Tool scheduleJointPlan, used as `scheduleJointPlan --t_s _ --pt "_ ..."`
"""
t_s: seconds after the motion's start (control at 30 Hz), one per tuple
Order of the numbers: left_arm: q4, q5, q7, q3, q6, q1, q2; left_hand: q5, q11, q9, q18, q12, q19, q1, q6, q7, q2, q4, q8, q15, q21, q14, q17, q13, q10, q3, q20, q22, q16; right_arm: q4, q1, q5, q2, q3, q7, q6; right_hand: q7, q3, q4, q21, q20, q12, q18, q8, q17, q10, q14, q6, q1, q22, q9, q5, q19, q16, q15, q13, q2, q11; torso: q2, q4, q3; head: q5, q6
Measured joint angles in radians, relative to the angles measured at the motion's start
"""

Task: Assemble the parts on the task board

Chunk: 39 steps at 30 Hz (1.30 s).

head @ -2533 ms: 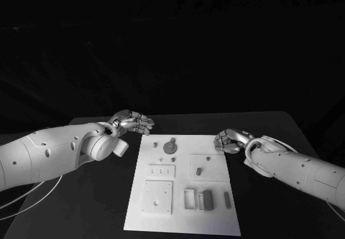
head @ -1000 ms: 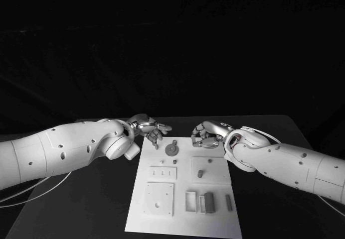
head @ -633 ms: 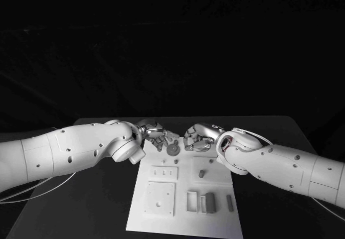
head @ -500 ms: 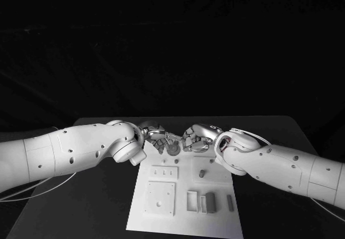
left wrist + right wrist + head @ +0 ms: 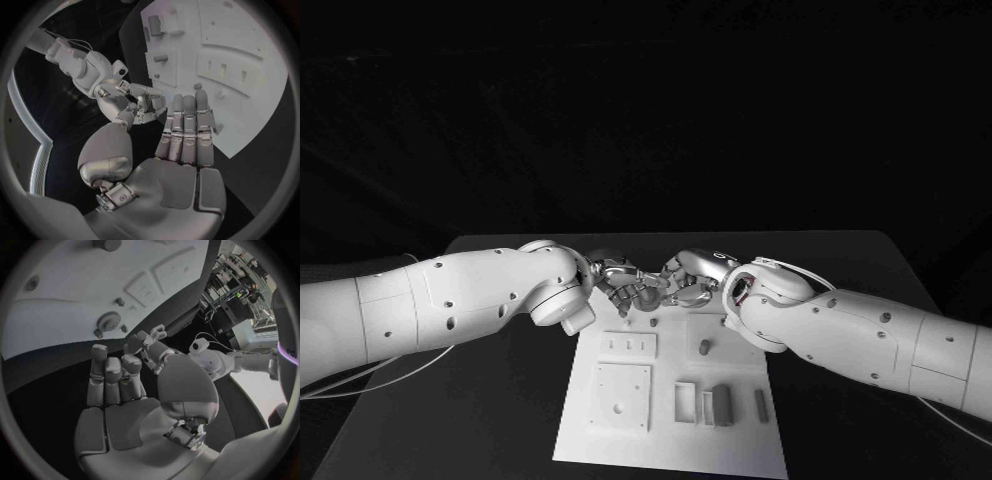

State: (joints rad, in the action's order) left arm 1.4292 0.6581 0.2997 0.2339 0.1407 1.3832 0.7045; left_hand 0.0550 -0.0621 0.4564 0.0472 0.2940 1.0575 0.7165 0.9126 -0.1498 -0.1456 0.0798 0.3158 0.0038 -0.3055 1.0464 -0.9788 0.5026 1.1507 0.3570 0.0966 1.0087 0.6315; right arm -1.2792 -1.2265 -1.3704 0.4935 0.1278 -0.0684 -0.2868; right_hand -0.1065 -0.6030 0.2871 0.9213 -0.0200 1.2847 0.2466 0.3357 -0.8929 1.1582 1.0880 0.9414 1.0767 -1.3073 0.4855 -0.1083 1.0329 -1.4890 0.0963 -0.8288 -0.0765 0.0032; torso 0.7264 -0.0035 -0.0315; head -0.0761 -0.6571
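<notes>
Both hands, left hand (image 5: 620,283) and right hand (image 5: 687,283), hover spread and empty, nearly touching over the far end of the task board (image 5: 672,440). A gear-shaped part (image 5: 110,320) lies beneath them. Best that one hand yields, so the other can pinch cleanly. Open desk (image 5: 862,410) flanks the board.

Both arms have swung inward, bringing the left hand (image 5: 620,285) and right hand (image 5: 687,284) from well apart to nearly touching each other
</notes>
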Motion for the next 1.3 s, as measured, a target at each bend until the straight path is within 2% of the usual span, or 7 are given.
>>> scheduleJointPlan --t_s 0.33,0.5,0.57,0.67,0.87,1.1,1.3 --pt "-0.002 0.014 0.022 0.000 -0.011 0.000 -0.007 0.000 0.003 0.000 0.000 -0.001 0.006 -0.009 0.004 0.004 0.010 -0.015 0.000 -0.004 0.000 0.004 0.006 0.000 0.011 0.001 0.006 0.005 0.014 -0.019 0.000 -0.003 -0.003 0.000 -0.004 0.001 0.000 0.000 0.000 0.000 0.000 0.000 0.000 0.000 0.001 0.000 0.000 0.000 0.000 0.000 0.001 0.000 0.000 0.000 0.000 0.000 0.000 0.000 0.000 -0.0001 -0.0004 -0.001 0.001" --pt "-0.001 0.017 0.026 0.000 -0.011 0.000 -0.008 0.000 0.009 0.001 0.005 -0.004 0.006 -0.008 0.007 0.007 0.020 -0.020 0.001 -0.004 0.000 0.004 0.008 0.000 0.016 -0.004 0.006 0.009 0.022 -0.027 0.000 -0.004 -0.004 0.000 -0.005 0.001 0.000 0.000 0.000 0.000 0.004 0.000 0.000 0.000 0.001 0.002 0.000 0.000 0.000 0.000 0.001 0.000 0.004 0.000 0.000 0.000 0.000 -0.002 0.000 -0.0005 -0.0005 -0.001 0.001" --pt "-0.001 0.018 0.028 0.000 -0.011 0.000 -0.008 0.000 0.009 0.001 0.006 -0.004 0.009 0.004 0.011 0.011 0.032 -0.020 0.001 -0.004 0.000 0.004 0.010 0.000 0.016 -0.004 0.009 0.011 0.025 -0.027 0.000 -0.005 -0.005 0.000 -0.006 0.000 0.000 0.000 0.000 0.000 0.004 0.000 0.000 -0.001 0.001 0.002 0.000 0.000 0.000 0.000 0.001 0.000 0.004 0.000 -0.001 0.000 0.000 -0.002 0.000 -0.0007 -0.0005 0.000 0.000" --pt "-0.001 0.018 0.031 0.000 -0.012 0.000 -0.010 0.000 0.007 0.001 0.007 -0.004 0.010 0.028 0.012 0.010 0.056 -0.003 0.001 -0.006 0.000 0.002 0.015 0.001 0.022 -0.022 0.009 0.016 0.033 -0.030 0.000 -0.005 -0.005 0.000 -0.007 0.000 -0.001 0.000 0.000 0.000 0.004 0.000 0.000 0.001 0.001 0.002 0.000 -0.001 0.000 0.000 0.001 0.000 0.004 0.000 -0.001 0.000 0.000 -0.002 0.000 -0.0012 -0.0005 0.002 0.000" --pt "-0.002 0.021 0.038 0.000 -0.018 0.000 -0.012 0.000 0.009 0.000 0.006 -0.015 0.010 0.087 0.018 0.011 0.115 0.057 0.001 -0.007 0.000 0.000 0.034 0.001 0.030 -0.039 0.009 0.027 0.052 -0.040 0.000 -0.006 -0.005 0.000 -0.008 0.000 -0.001 0.000 0.000 0.000 0.004 0.000 0.000 0.003 0.002 0.002 0.002 -0.001 0.000 0.000 0.003 0.000 0.004 0.000 -0.002 0.000 0.000 -0.002 0.000 0.0001 0.0000 0.005 0.000" --pt "-0.002 0.026 0.045 0.000 -0.024 0.000 -0.012 0.006 0.010 -0.005 0.006 -0.015 0.019 0.138 0.033 0.014 0.132 0.093 0.001 -0.007 0.000 0.000 0.051 0.002 0.039 -0.004 0.011 0.035 0.067 -0.041 0.000 -0.008 -0.006 0.000 -0.010 0.000 0.002 0.000 0.000 0.000 0.000 0.000 0.000 0.003 0.002 0.002 0.005 0.002 0.000 0.000 0.003 0.000 0.007 0.000 0.000 0.000 0.000 -0.002 0.000 -0.0005 -0.0001 0.008 0.002" --pt "-0.002 0.028 0.045 0.000 -0.023 0.000 -0.012 0.011 0.012 -0.006 0.005 -0.015 0.026 0.144 0.033 0.014 0.138 0.100 0.001 -0.007 0.000 0.000 0.055 0.002 0.041 0.003 0.011 0.036 0.069 -0.041 0.000 -0.010 -0.006 0.000 -0.011 0.001 0.002 0.000 0.000 0.000 0.000 0.000 0.000 0.003 0.002 0.005 0.007 0.002 0.000 0.000 0.004 0.000 0.007 0.000 -0.001 0.000 0.000 -0.002 -0.001 -0.0007 0.0000 0.008 0.002"
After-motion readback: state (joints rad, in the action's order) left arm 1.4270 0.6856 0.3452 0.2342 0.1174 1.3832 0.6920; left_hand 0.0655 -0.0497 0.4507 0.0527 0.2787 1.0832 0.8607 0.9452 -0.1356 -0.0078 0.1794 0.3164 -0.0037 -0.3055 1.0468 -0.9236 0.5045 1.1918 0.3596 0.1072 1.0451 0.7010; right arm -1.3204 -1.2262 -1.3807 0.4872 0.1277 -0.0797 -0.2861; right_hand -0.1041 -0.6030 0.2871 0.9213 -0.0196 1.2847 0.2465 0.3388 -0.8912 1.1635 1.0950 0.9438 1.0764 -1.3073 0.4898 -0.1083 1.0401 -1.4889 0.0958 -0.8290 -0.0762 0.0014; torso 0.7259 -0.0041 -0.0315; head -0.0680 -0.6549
